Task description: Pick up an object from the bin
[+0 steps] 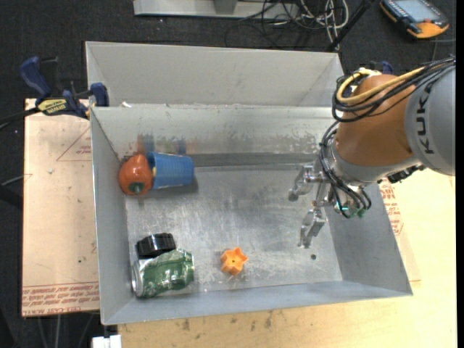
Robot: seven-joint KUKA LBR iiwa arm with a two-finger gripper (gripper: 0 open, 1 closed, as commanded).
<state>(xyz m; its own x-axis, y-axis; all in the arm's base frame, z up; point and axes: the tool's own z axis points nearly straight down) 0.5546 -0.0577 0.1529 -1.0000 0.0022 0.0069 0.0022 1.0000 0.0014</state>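
My gripper (pixel 305 212) hangs over the right part of the bin floor, its two metal fingers spread open with nothing between them. One fingertip (pixel 296 191) points left, the other (pixel 312 232) reaches down toward the floor. The nearest loose thing is a small orange star-shaped piece (pixel 233 261), down and to the left of the gripper and well apart from it.
A blue cup (pixel 171 171) lies on its side at the back left with an orange ball-like thing (pixel 135 175) against its mouth. A crushed green can (pixel 162 272) and a small black piece (pixel 155 244) lie at the front left corner.
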